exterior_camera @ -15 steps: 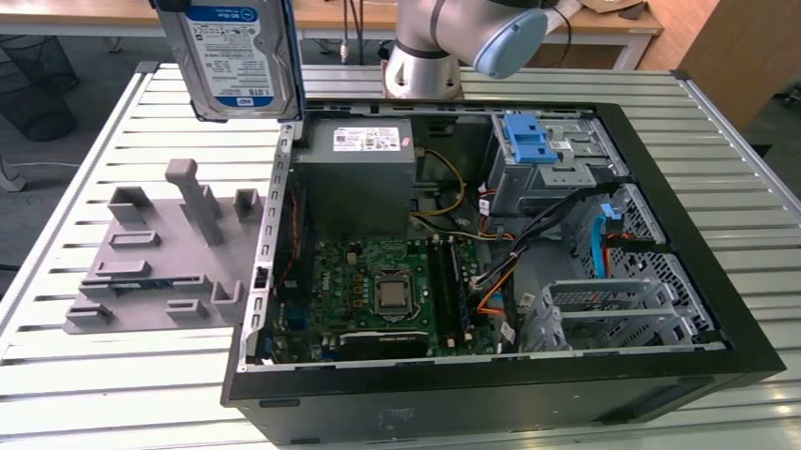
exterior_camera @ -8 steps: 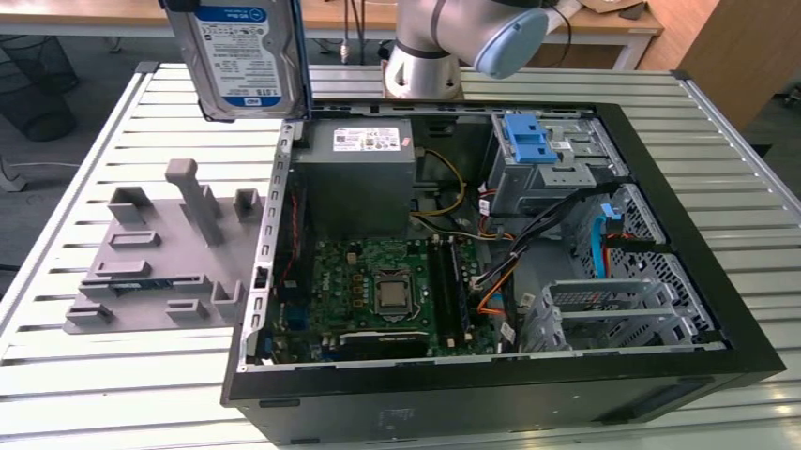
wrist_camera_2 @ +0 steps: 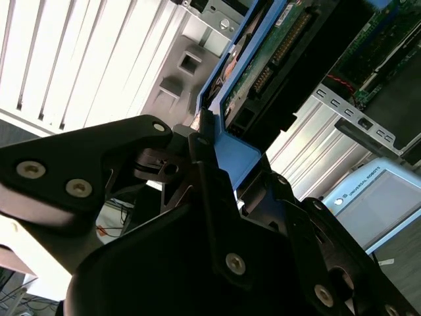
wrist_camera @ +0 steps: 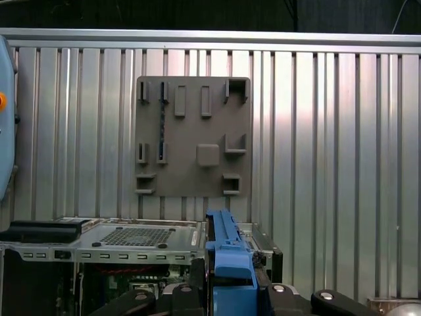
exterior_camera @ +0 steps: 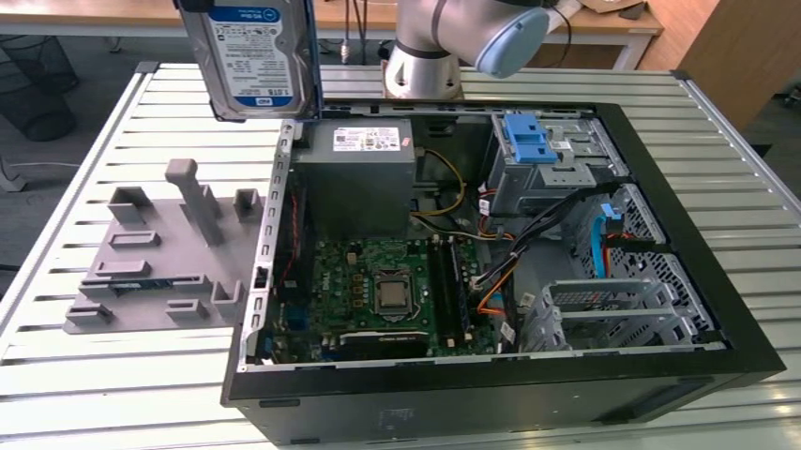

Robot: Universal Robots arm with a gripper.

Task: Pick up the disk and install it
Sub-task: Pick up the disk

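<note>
The claw (wrist_camera_2: pixel 227 155) is squeezing shut on the blue frame of the disk (exterior_camera: pixel 257 56) and holding it up in the air. The disk is hanging upright, high over the case (exterior_camera: pixel 438 408), above its far corner on the exterior view's left. So the pick-up part looks done, and the putting-in part is going on. The disk is not sitting inside the case yet. I think putting it in is calling for care: its frame has to line up straight with a bay (exterior_camera: pixel 613 300) inside the case.
</note>
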